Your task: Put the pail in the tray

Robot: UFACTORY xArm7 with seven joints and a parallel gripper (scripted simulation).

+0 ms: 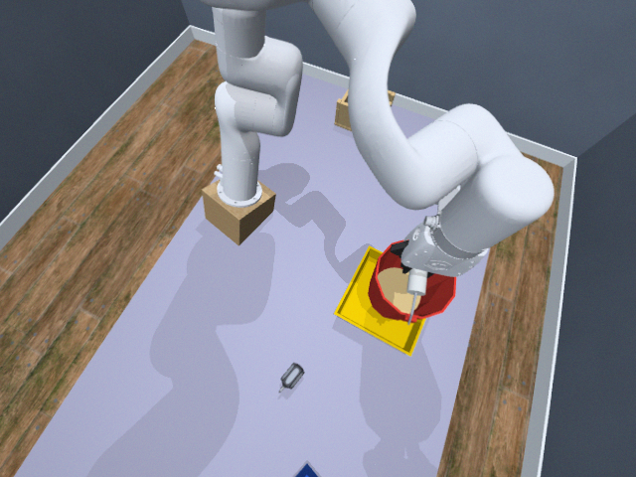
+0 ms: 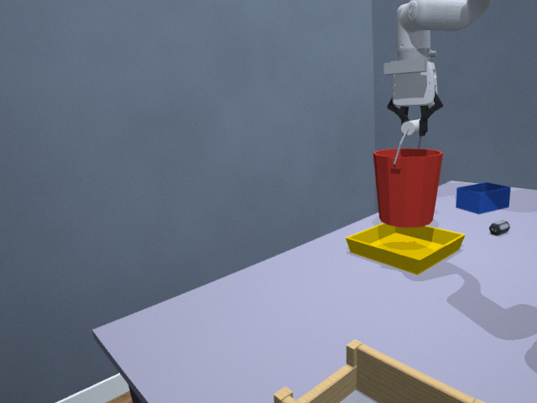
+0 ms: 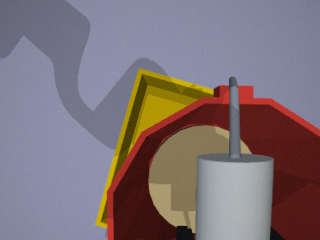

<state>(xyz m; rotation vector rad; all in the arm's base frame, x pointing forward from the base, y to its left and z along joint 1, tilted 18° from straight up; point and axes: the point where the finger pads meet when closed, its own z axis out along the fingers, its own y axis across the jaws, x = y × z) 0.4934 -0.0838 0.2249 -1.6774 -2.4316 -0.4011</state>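
- Bench [image 2: 268, 303]: flat, pale lilac, matte.
- Pail [image 2: 407, 186]: red, faceted, tapered; I see it hanging upright straight below my pincer [image 2: 414, 125], base above the tray floor and likely a touch off-centre.
- Drip tray [image 2: 438, 255]: yellow, square, low-walled.
- Pincer: part-closed on the white cylindrical grip [image 2: 409, 127] of the thin wire bail.

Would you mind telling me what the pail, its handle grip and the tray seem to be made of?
Pail: likely plastic, with flat matte red walls and a tan floor inside. Grip: pale, smooth cylinder, perhaps plastic, on a thin grey wire bail. Tray: uniform yellow, probably plastic or painted metal.
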